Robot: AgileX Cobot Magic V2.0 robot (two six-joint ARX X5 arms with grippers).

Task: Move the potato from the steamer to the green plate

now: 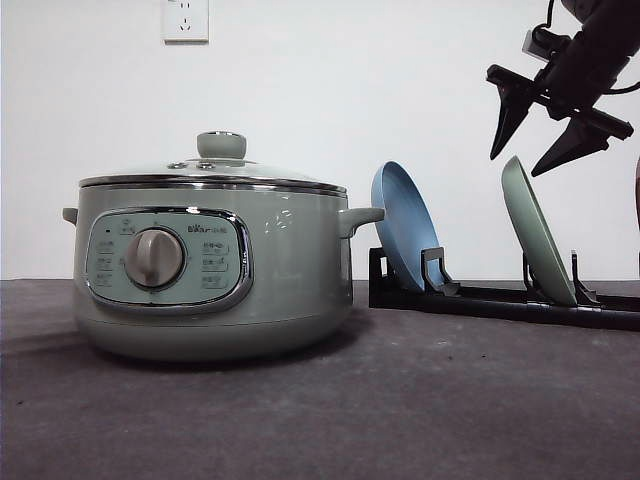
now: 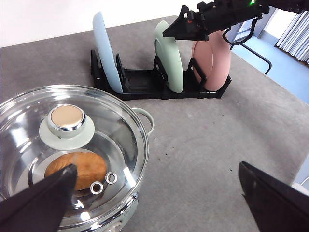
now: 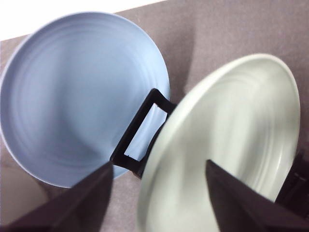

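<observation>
Hovering right tool (image 1: pixel 553 128) spread wide just above green plate (image 1: pixel 537 243), standing on edge in black rack (image 1: pixel 500 298). Left tool (image 2: pixel 154 203) also spread, hanging over steamer (image 1: pixel 212 262); potato (image 2: pixel 76 170) lying below it under glass lid (image 2: pixel 67 154). Risking plate tipping or slipping if pinching the thin glossy rim off-centre; possibly knocking neighbouring blue plate (image 1: pixel 404 225).

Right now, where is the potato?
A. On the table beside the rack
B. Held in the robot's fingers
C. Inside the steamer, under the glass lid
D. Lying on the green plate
C. The left wrist view shows the potato through the closed glass lid of the steamer, while the green plate stands on edge in the rack.
</observation>
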